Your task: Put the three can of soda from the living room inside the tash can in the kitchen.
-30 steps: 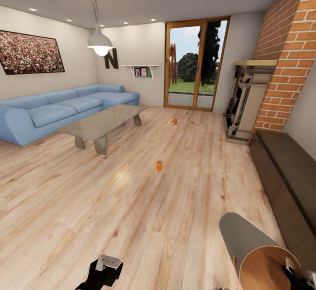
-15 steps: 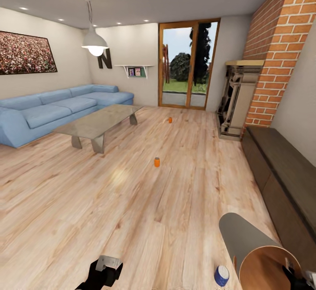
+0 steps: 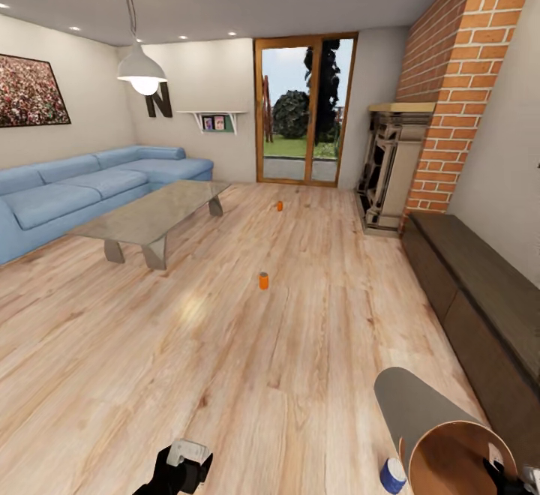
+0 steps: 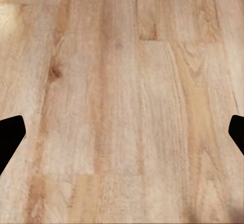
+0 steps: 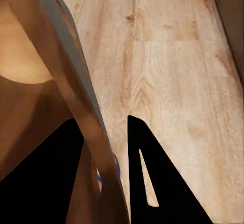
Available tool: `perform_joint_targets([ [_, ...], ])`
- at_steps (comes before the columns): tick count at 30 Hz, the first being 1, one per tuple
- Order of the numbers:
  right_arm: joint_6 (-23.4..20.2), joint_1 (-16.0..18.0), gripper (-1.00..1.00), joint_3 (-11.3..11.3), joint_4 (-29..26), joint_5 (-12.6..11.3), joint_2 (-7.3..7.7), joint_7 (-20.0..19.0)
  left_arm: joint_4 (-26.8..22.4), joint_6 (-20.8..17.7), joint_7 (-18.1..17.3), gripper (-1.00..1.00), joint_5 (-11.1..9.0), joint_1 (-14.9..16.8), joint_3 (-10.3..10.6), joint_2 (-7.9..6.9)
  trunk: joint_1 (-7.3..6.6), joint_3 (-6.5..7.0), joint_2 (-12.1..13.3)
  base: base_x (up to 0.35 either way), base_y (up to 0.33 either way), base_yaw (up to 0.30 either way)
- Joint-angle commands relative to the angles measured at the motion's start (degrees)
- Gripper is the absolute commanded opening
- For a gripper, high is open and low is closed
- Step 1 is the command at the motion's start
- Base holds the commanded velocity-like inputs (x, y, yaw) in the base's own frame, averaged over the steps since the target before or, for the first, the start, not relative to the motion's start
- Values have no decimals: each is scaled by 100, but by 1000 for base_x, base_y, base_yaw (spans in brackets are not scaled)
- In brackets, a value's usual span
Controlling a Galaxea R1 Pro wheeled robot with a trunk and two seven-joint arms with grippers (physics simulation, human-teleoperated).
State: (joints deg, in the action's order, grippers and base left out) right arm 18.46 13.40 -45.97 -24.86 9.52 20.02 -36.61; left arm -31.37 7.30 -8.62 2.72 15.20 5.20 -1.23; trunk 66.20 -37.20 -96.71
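Living room floor point(image 3: 225, 375): right pincer point(image 5: 109, 152) pinching tash can point(image 3: 450, 442) wall; left pincer point(image 4: 122, 132) spread

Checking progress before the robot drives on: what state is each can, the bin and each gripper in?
Near soda can: upright on the floor, untouched.
Far soda can: upright on the floor near the glass doors.
Trash can: tilted, its wall pinched by the right gripper.
Left gripper: open, empty, over bare floor.

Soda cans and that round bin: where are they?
nearer can of soda point(image 3: 263, 280), head view, mid side.
farther can of soda point(image 3: 280, 206), head view, mid side.
tash can point(image 3: 411, 405), head view, grey outer wall.
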Motion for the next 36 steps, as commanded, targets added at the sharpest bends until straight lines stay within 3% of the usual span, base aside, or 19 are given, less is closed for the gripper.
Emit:
perform_joint_targets([
  [1,-127,5,-100,-23,37,-39,6,-48,4,0,0,100,0,0,9,0,0,1,0,253,245,-236],
  [5,-439,5,-100,-111,104,-43,23,-62,7,0,0,100,0,0,22,0,0,1,0,255,244,-238],
  [9,-509,5,-100,-414,125,-39,27,-64,14,3,0,100,0,0,25,0,0,1,0,256,242,-239],
  [14,-525,5,-100,-549,129,-42,28,-65,17,7,0,100,0,0,48,0,0,1,0,257,241,-239],
  [22,-474,5,-100,-595,122,-40,6,-74,25,8,1,100,0,0,261,0,0,-3,0,264,232,-212],
  [36,-498,5,-100,-608,119,-47,6,-69,172,22,6,100,0,2,278,1,0,-23,0,255,214,-52],
])
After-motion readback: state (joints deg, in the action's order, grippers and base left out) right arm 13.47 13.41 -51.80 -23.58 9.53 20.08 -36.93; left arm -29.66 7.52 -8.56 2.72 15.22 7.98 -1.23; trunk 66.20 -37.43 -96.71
